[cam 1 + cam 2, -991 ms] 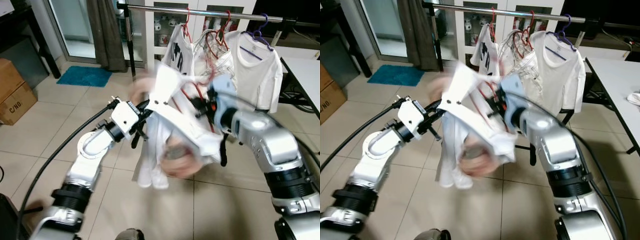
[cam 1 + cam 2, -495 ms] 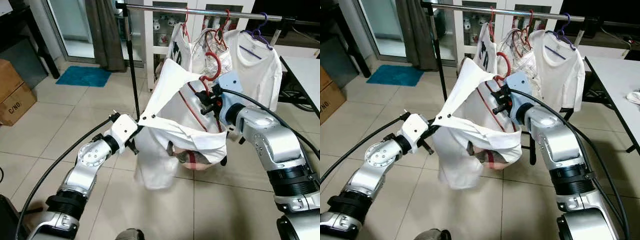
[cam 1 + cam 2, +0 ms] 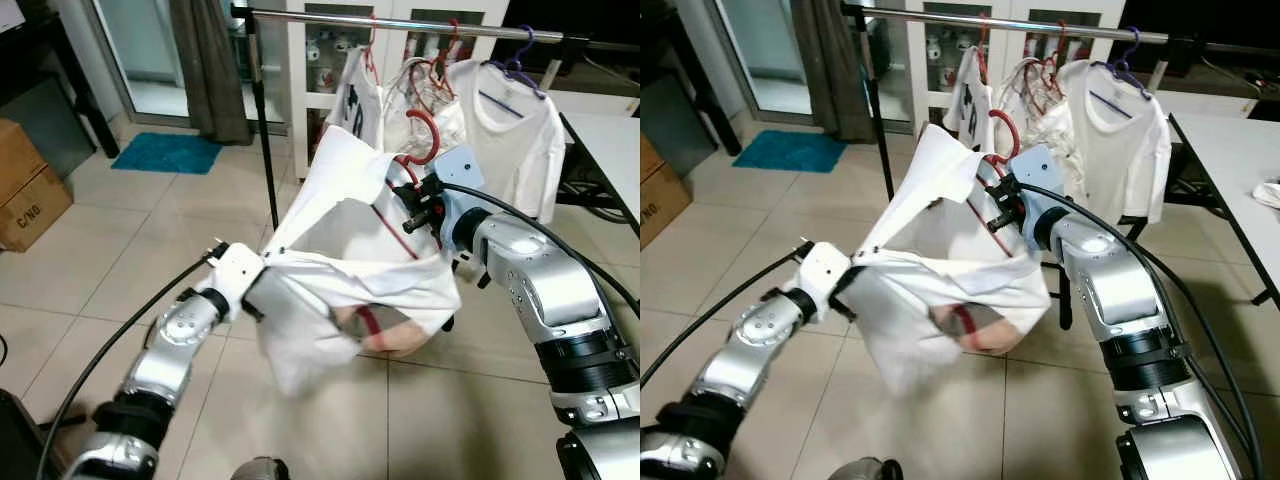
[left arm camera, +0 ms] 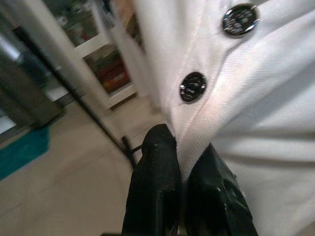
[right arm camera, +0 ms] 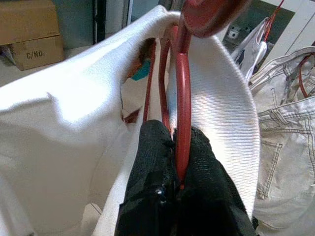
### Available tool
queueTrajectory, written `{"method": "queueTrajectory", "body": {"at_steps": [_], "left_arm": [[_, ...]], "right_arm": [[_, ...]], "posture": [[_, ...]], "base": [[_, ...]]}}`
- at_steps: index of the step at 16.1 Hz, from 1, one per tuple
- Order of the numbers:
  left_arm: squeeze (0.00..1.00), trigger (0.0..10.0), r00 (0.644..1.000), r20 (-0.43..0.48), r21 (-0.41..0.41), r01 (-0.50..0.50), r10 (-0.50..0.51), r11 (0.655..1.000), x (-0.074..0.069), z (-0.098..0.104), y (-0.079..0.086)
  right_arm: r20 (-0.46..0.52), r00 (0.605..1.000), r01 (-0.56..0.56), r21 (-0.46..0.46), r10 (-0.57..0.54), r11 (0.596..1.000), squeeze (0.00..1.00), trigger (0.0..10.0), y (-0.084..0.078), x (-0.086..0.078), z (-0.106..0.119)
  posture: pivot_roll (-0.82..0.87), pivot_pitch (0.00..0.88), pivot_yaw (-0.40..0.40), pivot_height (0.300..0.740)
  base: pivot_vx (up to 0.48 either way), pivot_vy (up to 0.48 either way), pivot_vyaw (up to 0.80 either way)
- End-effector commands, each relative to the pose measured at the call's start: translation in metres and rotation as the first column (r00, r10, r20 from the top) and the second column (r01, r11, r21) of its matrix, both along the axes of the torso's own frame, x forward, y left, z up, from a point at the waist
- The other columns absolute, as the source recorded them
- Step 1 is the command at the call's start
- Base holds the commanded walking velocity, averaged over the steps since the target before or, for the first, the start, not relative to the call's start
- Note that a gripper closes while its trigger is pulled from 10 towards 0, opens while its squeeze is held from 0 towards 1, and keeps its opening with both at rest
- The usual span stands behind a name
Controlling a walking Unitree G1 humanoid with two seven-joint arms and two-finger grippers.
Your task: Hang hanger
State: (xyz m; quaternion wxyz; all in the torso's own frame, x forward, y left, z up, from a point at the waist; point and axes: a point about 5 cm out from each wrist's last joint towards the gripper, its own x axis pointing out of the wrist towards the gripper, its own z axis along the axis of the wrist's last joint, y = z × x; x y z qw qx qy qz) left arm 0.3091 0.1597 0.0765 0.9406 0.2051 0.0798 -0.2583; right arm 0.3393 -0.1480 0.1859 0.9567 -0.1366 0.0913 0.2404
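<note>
A red hanger (image 3: 424, 135) sits inside a white polo shirt (image 3: 350, 270), its hook sticking out above the collar. My right gripper (image 3: 412, 205) is shut on the red hanger (image 5: 183, 113) just below the hook, in front of the clothes rail (image 3: 400, 22). My left gripper (image 3: 250, 280) is shut on the shirt's buttoned placket (image 4: 206, 103), pulling the cloth down and to the left. The fabric is stretched taut between the two grippers. A printed patch shows near the shirt's lower part (image 3: 375, 325).
The metal rail carries a white T-shirt (image 3: 515, 130) on a purple hanger, pale jeans (image 5: 290, 142) and another white garment (image 3: 355, 100). A rail upright (image 3: 262, 120) stands behind my left arm. A cardboard box (image 3: 25, 190) and a teal mat (image 3: 168, 152) lie left; a white table (image 3: 610, 140) stands right.
My left gripper has dropped lower and nearer to me, stretching the shirt downward and to the left. My right gripper stays near the rail with the hanger.
</note>
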Motion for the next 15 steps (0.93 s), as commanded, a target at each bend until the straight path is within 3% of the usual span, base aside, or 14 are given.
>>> {"method": "queueTrajectory", "body": {"at_steps": [1,2,4,10,11,12,14,15], "left_arm": [[0.00,10.0,0.998,0.017,-0.038,0.066,-0.066,0.997,-0.001,0.008,-0.008],[1.00,10.0,0.995,0.019,-0.052,0.099,-0.099,0.994,-0.002,0.010,-0.012],[1.00,10.0,0.993,0.012,-0.081,0.115,-0.114,0.990,-0.003,0.013,-0.010],[1.00,10.0,0.993,0.087,-0.128,0.087,-0.076,0.988,0.003,0.047,0.037],[1.00,10.0,0.991,0.132,-0.118,0.052,-0.036,0.992,0.008,0.066,0.065],[1.00,10.0,0.989,0.142,-0.111,0.056,-0.039,0.992,0.008,0.071,0.073],[1.00,10.0,0.987,0.127,-0.066,0.104,-0.095,0.992,0.007,0.081,0.089],[0.06,10.0,0.985,0.086,-0.045,0.154,-0.150,0.987,0.004,0.081,0.093]], "right_arm": [[0.042,0.999,0.006,-0.016,-0.005,1.000,0.00,10.0,-0.004,0.001,0.009],[0.045,0.999,-0.006,-0.019,0.007,1.000,0.00,10.0,-0.003,0.001,0.010],[0.051,0.998,-0.026,-0.031,0.028,0.999,0.00,10.0,-0.001,0.000,0.011],[-0.013,0.976,-0.220,-0.105,0.219,0.970,0.00,10.0,-0.004,-0.016,0.007],[-0.017,0.945,-0.327,-0.062,0.327,0.943,0.00,10.0,-0.003,-0.025,0.014],[-0.014,0.922,-0.388,-0.070,0.388,0.919,0.00,10.0,-0.003,-0.030,0.015],[-0.018,0.839,-0.544,-0.084,0.544,0.835,0.00,10.0,-0.002,-0.043,0.018],[-0.020,0.806,-0.592,-0.068,0.592,0.803,0.00,10.0,-0.002,-0.048,0.019]], "posture": [[-0.13,0.000,0.050,0.740],[-0.13,0.000,0.050,0.740],[-0.13,0.000,0.049,0.740],[-0.12,0.000,0.046,0.740],[-0.12,0.000,0.047,0.740],[-0.12,0.000,0.047,0.740],[-0.12,0.000,0.046,0.740],[-0.12,0.000,0.046,0.740]], "base": [[0.000,0.000,0.00],[0.000,0.000,0.00],[0.000,0.000,0.00],[0.000,0.000,0.00],[0.000,0.000,0.00],[0.000,0.000,0.00],[0.000,0.000,0.00],[0.000,0.000,0.00]]}}
